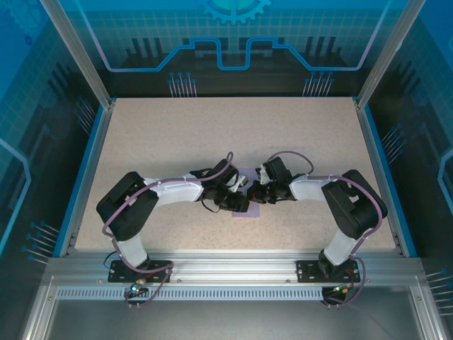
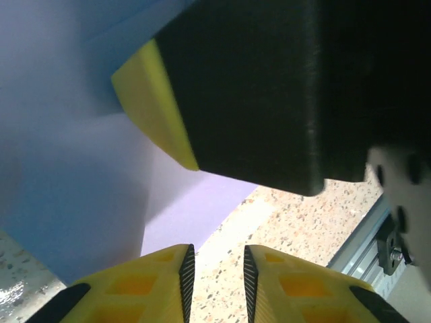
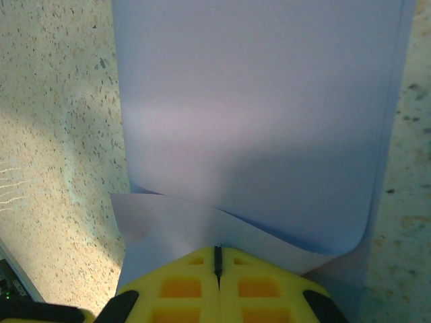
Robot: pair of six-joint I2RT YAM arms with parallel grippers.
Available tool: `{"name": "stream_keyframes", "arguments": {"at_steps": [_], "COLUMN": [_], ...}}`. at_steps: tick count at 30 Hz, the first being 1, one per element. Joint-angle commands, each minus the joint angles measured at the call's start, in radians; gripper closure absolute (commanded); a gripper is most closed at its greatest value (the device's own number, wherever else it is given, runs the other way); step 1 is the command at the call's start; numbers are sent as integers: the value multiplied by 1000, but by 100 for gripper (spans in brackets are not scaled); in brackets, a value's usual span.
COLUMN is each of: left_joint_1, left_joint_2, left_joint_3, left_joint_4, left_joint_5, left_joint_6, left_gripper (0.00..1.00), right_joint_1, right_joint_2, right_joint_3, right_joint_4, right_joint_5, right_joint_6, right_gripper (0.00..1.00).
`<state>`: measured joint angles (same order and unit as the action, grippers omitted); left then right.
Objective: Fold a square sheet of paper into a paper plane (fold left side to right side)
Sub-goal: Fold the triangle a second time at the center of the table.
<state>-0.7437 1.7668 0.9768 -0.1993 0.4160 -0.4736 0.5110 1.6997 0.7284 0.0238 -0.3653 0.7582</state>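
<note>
The square sheet of paper point(image 1: 247, 211) is pale lavender and lies at the table's middle between both arms. In the right wrist view the sheet of paper point(image 3: 256, 121) is doubled over, its upper layer curving back in a soft loop. My right gripper point(image 3: 217, 253) is shut, and the lower layer runs in at its tips. My left gripper point(image 2: 218, 269) stands slightly open over bare table, with the paper's point(image 2: 195, 208) edge just left of it and nothing between its fingers. From above, the left gripper point(image 1: 238, 190) and right gripper point(image 1: 257, 192) nearly touch.
The speckled table point(image 1: 212, 134) is fenced by blue rails and an aluminium frame point(image 1: 233, 268) at the near edge. In the left wrist view the right gripper's black body point(image 2: 283, 87) hangs close overhead.
</note>
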Motion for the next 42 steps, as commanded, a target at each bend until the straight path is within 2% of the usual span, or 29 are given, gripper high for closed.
{"name": "stream_keyframes", "arguments": {"at_steps": [1,25,32,38,42], "left_joint_1": [17,35,35,36,36], "left_joint_2": [16,25,20,21,19], "left_joint_3": [-21,-87,-110,-111,-115], "left_joint_4": [16,-27,-43,-46,-45], "left_joint_5": [26,-42,-61,-69,-72], "left_joint_6": [-20,-54,-55,-56,-56], "left_gripper": [71,75,84,94,97], "right_joint_1": [12,11,9,16,32], "right_joint_2": [30,36,16,-89,-142], "right_joint_3": [-15,2,12,16,-1], "right_joint_4": [-88,-119,-97,-92,-113], "right_joint_5": [35,45,14,9,11], "right_joint_6": [-23,-34,-54,-79,-88], "right_gripper": [99,98,100,100,100]}}
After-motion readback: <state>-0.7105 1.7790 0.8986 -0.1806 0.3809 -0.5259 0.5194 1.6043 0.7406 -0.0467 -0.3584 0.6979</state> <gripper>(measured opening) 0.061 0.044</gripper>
